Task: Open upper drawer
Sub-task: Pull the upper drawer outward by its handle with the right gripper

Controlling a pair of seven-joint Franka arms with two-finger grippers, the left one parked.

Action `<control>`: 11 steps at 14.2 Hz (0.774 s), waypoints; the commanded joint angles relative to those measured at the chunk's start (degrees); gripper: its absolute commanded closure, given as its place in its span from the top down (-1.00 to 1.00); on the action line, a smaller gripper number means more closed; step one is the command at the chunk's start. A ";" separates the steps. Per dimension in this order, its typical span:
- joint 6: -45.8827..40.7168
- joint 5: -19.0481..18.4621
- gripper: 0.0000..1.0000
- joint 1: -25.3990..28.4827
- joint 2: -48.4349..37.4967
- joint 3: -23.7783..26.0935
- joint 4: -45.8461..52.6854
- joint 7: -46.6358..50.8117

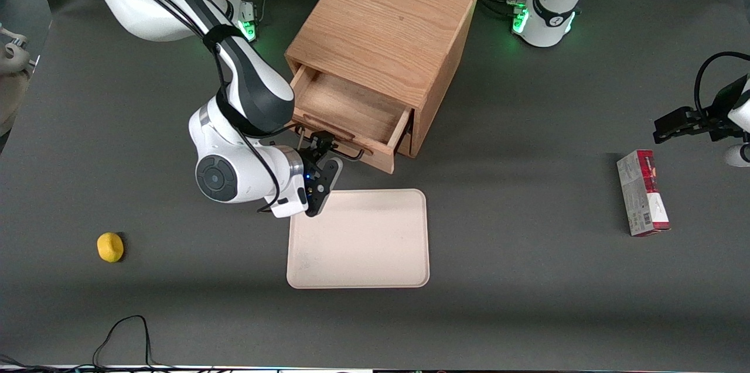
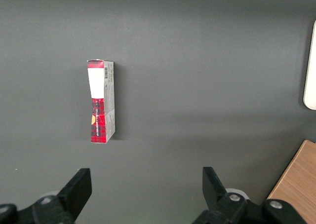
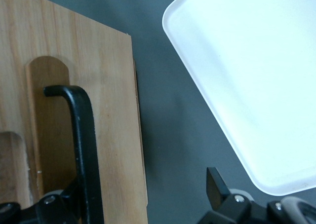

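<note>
The upper drawer stands pulled well out of the oak cabinet, its shallow wooden box open to view and bare inside, and the front panel faces the cream tray lying nearer the front camera. Right at that panel sits the gripper, at the drawer's long black wire handle; the wrist view shows the fingers spread wide, one black finger out over the grey table between the drawer front and the tray's rim, the other down beside the handle bar, and whether it touches the bar I cannot tell. The handle curves out of a rounded recess in the light oak face, and the drawer's edge ends just short of the tray corner, a strip of table between them. Off toward the working arm's end of the table lies a small yellow lemon-like fruit, well apart from everything, and toward the parked arm's end a red and white carton lies flat on its side
</note>
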 commanded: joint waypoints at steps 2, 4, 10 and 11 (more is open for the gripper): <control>-0.42 0.66 1.00 -0.92 2.50 0.12 4.19 -1.12; -0.42 0.66 1.00 -1.54 2.86 0.03 4.72 -1.21; -0.25 0.75 1.00 -2.60 3.56 0.03 6.48 -2.00; -0.16 0.75 1.00 -2.60 3.65 0.03 6.57 -2.00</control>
